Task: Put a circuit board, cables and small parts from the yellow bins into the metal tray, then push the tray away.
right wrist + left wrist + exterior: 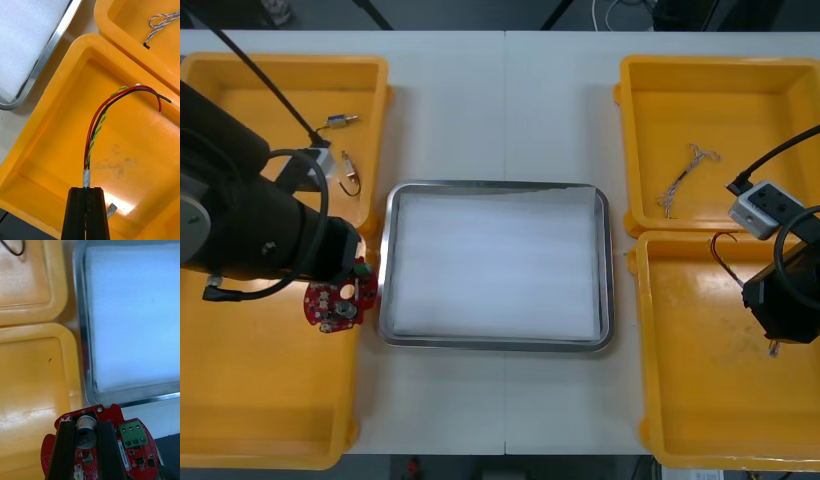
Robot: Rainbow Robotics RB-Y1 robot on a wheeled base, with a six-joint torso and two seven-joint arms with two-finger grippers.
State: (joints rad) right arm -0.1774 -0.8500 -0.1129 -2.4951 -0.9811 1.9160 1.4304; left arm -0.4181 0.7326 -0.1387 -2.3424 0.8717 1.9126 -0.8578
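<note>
A red circuit board (132, 442) is pinched by the left gripper (85, 428) just left of the metal tray (610, 262), while right of the tray a red, black and yellow cable (94, 125) is clamped by the right gripper (89, 192) above a yellow bin (700, 410).

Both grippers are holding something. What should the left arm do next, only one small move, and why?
Probably shift the left gripper sideways over the metal tray's rim. It is shut on the circuit board, which hangs above the yellow bin's edge beside the tray, and the tray's white inside is bare. The right gripper, shut on cables, is clear of that path.
</note>
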